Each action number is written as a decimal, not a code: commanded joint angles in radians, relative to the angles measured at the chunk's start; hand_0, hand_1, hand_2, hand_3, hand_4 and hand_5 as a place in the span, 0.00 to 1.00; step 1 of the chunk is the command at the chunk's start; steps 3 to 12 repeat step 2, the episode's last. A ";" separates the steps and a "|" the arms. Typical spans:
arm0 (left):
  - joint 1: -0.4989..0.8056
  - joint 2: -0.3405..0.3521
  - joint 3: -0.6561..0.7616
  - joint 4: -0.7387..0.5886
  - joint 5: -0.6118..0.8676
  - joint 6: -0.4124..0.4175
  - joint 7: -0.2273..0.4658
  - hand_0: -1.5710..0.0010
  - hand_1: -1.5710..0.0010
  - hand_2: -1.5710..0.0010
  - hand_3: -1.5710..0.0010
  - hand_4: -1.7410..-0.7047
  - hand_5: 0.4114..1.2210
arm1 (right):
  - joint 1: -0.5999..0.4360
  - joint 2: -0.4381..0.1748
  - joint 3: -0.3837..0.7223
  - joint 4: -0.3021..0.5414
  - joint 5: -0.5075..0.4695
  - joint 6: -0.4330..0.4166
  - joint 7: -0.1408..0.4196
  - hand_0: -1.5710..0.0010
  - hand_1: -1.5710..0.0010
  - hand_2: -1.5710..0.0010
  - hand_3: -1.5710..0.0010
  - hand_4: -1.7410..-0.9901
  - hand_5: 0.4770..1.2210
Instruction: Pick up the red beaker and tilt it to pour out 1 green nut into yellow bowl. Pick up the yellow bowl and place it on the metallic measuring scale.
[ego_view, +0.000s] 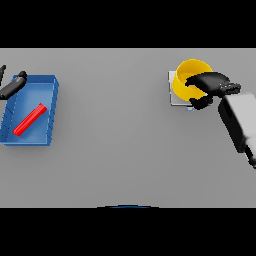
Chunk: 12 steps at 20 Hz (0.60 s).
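The right hand (207, 84) curls its fingers over the rim of the yellow bowl (187, 75), grasping it where it sits on the metallic scale (173, 95) near the table's (125, 150) far right corner. The red beaker (30, 119) lies in the blue tray (52, 105) at the left edge, where the left hand (12, 85) rests with relaxed fingers.

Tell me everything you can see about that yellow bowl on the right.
The yellow bowl is round, plain and bright yellow, standing upright with its opening up. It sits on the pale metallic measuring scale at the table's far right. The right hand reaches over its rim, fingers curled around the near edge. Whether anything lies inside cannot be seen.
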 joint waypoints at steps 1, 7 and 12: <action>0.009 -0.002 0.001 0.001 0.004 -0.002 -0.008 1.00 1.00 1.00 1.00 0.99 0.35 | 0.006 -0.004 -0.002 0.003 -0.002 0.000 -0.005 0.97 0.95 0.92 0.81 0.44 0.40; -0.002 -0.005 0.000 0.005 0.001 -0.001 0.002 1.00 1.00 1.00 1.00 0.99 0.35 | 0.009 -0.007 -0.001 -0.009 -0.003 0.006 0.001 0.97 0.96 0.93 0.83 0.44 0.38; -0.002 -0.005 0.000 0.005 0.001 -0.001 0.002 1.00 1.00 1.00 1.00 0.99 0.35 | 0.009 -0.007 -0.001 -0.009 -0.003 0.006 0.001 0.97 0.96 0.93 0.83 0.44 0.38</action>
